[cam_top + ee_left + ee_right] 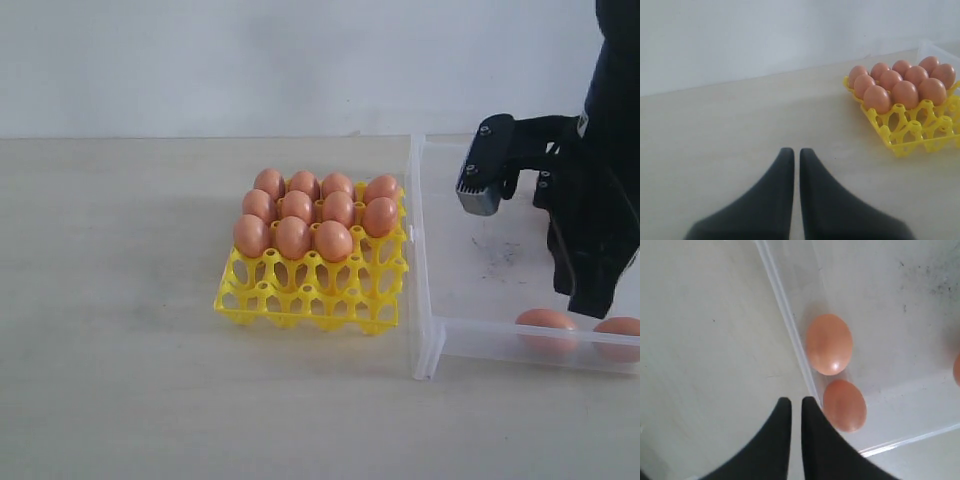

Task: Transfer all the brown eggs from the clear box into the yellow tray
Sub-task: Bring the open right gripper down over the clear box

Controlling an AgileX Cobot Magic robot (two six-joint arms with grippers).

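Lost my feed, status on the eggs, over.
Left gripper and right gripper shut, empty. Eleven brown eggs in yellow tray; at least two still in clear box. Nothing blocking.

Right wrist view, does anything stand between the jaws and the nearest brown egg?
Only the clear box's low wall. It runs beside the shut right jaws, and the nearest brown egg lies just inside it. Nothing else visible is in the way.

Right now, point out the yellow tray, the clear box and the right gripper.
yellow tray (300, 300), exterior view, on its empty front cups.
clear box (422, 280), exterior view, on the wall beside the tray.
right gripper (796, 403), right wrist view, midway between its shut fingertips.
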